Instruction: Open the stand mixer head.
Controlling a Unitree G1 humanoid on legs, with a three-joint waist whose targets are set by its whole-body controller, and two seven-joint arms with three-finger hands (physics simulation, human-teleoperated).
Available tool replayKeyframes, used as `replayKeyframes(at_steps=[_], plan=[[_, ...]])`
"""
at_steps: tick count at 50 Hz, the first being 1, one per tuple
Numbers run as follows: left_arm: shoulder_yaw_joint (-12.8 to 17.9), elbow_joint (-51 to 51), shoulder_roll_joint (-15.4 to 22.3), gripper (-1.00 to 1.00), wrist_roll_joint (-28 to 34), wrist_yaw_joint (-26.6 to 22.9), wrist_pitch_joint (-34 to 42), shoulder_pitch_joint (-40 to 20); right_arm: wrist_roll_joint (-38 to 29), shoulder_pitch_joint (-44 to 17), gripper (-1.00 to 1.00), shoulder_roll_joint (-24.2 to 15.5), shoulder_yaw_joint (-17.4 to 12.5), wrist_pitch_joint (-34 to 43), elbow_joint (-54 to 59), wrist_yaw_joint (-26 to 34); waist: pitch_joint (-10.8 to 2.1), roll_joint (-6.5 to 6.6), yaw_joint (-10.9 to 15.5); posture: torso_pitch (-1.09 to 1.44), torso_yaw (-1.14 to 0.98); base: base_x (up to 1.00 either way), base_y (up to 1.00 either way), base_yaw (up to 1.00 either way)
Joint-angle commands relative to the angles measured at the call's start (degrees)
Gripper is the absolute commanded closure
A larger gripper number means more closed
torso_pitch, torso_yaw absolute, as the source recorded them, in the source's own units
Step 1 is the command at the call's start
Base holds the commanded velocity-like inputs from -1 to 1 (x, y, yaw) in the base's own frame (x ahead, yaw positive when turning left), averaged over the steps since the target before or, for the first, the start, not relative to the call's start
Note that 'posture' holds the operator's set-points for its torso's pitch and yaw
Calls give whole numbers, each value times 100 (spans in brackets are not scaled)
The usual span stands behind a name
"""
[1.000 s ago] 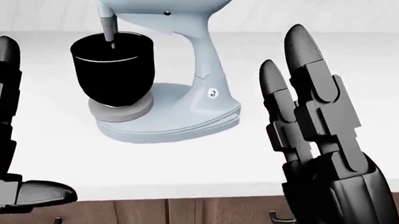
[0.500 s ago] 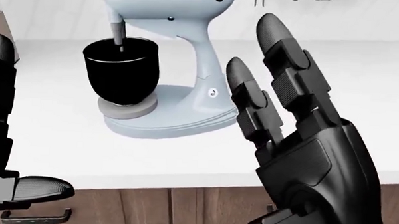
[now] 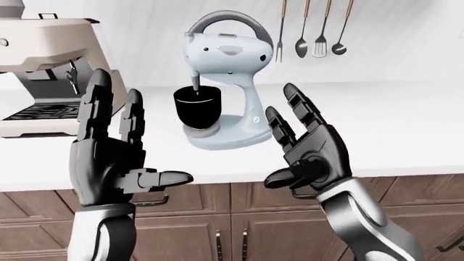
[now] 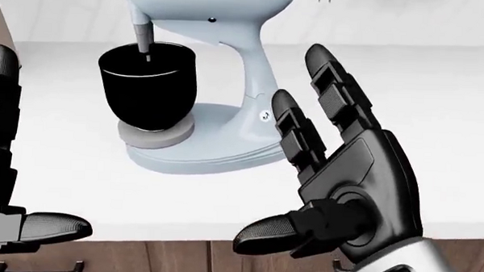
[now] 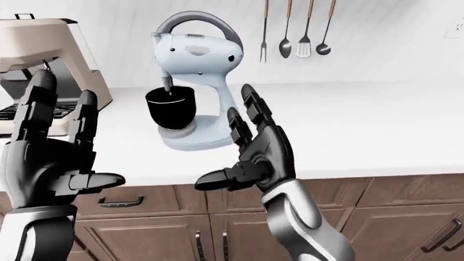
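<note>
Hands raised, fingers spread and grasping nothing: left hand and right hand flank the pale blue stand mixer beyond them, head lowered over its black bowl.

- Head view looked steeply down, close on the stand mixer base and white counter.
- Eye views sat farther off, level, sharing mixer, hanging utensils and cabinets.

White counter, white wall, brown cabinets below.
</note>
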Motion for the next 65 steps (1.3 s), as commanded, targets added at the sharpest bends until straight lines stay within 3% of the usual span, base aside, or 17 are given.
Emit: replayKeyframes(at_steps=[1,11,24,65], plan=[[23,-157,33,-100,-33,-24,-125,-118,-17,-110,-100,32,-3,-183,-63,71,-28,12,2,-33,0,0,0,0],[11,-83,28,-100,-9,-43,-161,-120,-181,4,-100,127,204,-184,-21,105,-54,12,5,-33,0,0,0,0],[18,-73,38,-100,-17,-48,-166,-125,-595,-123,-100,237,208,-439,773,416,-42,20,-27,-33,0,0,0,0],[42,-92,52,-100,-43,1,-124,-158,-1272,-618,-100,488,390,-628,1818,589,-26,64,-4,-33,0,0,0,0]])
